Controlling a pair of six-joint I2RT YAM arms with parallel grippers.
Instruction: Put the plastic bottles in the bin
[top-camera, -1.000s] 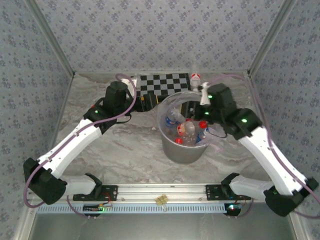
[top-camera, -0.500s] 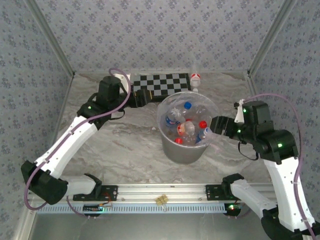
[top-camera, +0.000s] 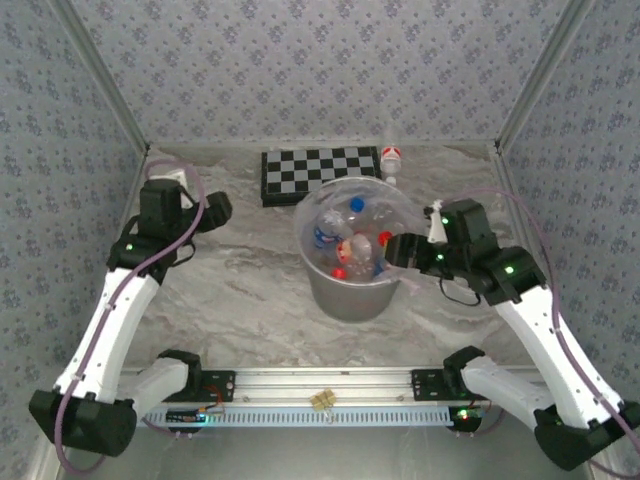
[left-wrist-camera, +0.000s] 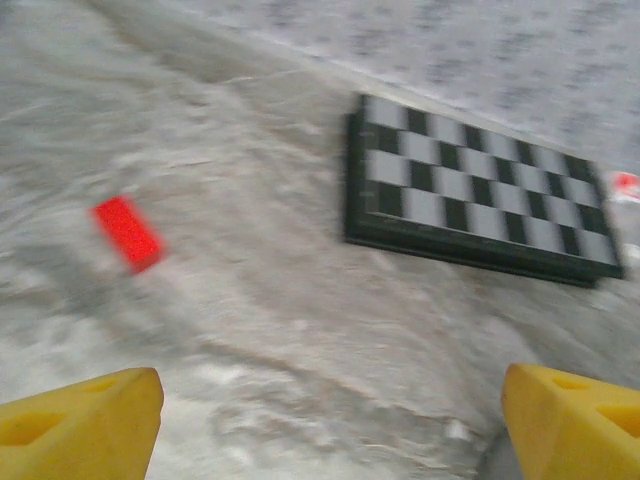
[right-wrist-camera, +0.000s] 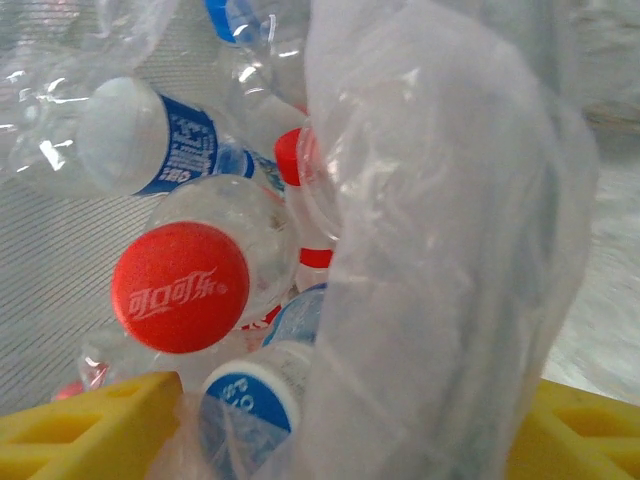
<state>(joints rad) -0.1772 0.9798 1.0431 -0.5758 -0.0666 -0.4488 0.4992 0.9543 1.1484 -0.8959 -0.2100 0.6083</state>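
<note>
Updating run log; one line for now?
left end effector: open, empty | right end effector: open, at bin rim | one bottle outside bin

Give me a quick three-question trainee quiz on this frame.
1. True or false: every small clear plastic bottle is already inside the round grey bin.
2. What sits between the right hand's yellow fingers? A) the bin's clear crinkly bag liner B) the black-and-white checkerboard C) nothing
3. Fill in: the left hand is ___ (open/shut).
Key: 1 false, one red-labelled bottle stands outside it. 2 A. 3 open.
</note>
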